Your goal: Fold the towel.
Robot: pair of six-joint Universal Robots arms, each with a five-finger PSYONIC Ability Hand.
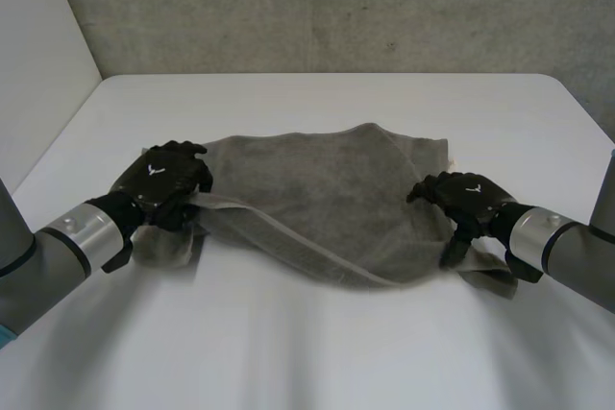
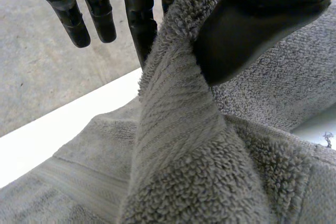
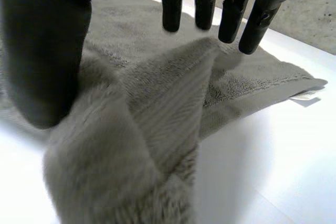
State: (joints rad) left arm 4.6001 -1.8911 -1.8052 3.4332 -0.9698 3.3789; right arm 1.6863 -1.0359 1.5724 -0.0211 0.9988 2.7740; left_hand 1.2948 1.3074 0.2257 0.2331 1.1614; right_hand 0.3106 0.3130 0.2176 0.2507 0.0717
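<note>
Looks like a robotics lab or test cell to me, definitely not somebody's home. The back wall (image 1: 336, 7) is bare grey concrete, rough and unpainted, and a plain white panel (image 1: 38, 64) closes off the robot's left side. The tabletop (image 1: 317, 103) is a flat white slab with rounded corners. The left arm (image 1: 58, 247) and right arm (image 1: 567, 247), grey machine joints and all, reach in over it, ending in the black left robot hand (image 1: 159, 184) and right robot hand (image 1: 466, 201). The grey towel (image 1: 327, 199) on it is the test piece.
</note>
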